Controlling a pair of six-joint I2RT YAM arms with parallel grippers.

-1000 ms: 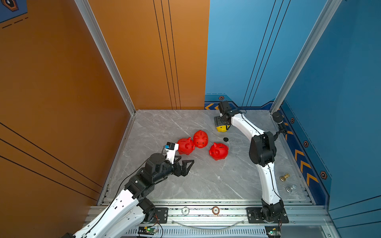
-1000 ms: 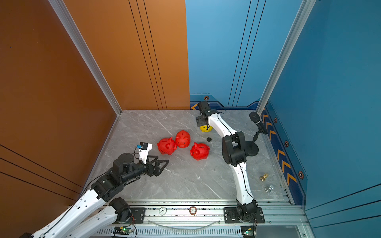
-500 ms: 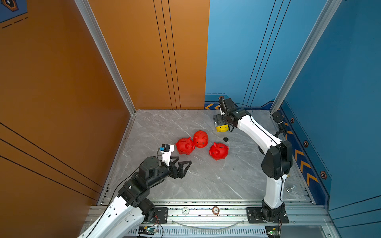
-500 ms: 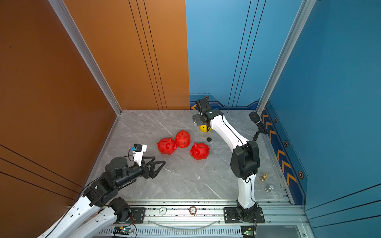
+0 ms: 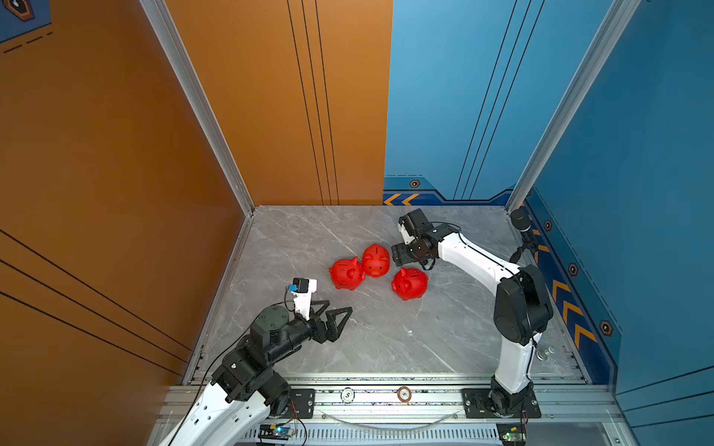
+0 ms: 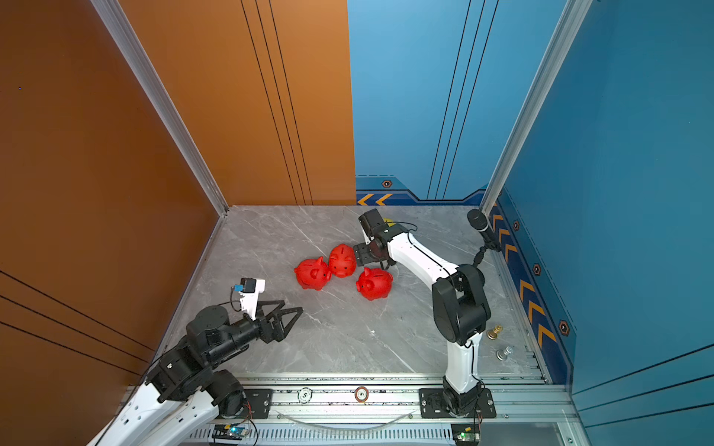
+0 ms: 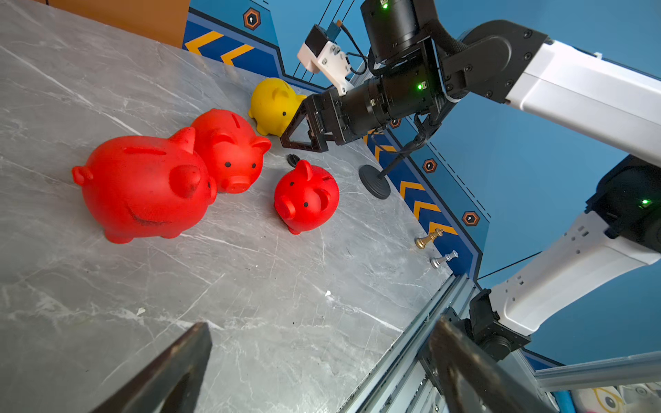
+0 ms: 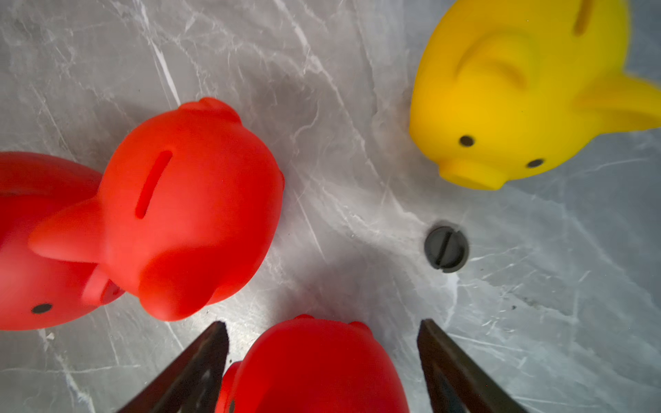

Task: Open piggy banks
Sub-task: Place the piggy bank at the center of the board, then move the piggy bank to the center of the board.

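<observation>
On the grey counter [image 5: 386,340], a red piggy bank [image 8: 314,364] is being framed by the right fingers [image 8: 200,361], spread apart; a centred descent is being called for. The left fingers [image 7: 171,372], likewise apart, are being held clear.

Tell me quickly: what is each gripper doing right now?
Left gripper: open, holding nothing.
Right gripper: open, holding nothing.
</observation>
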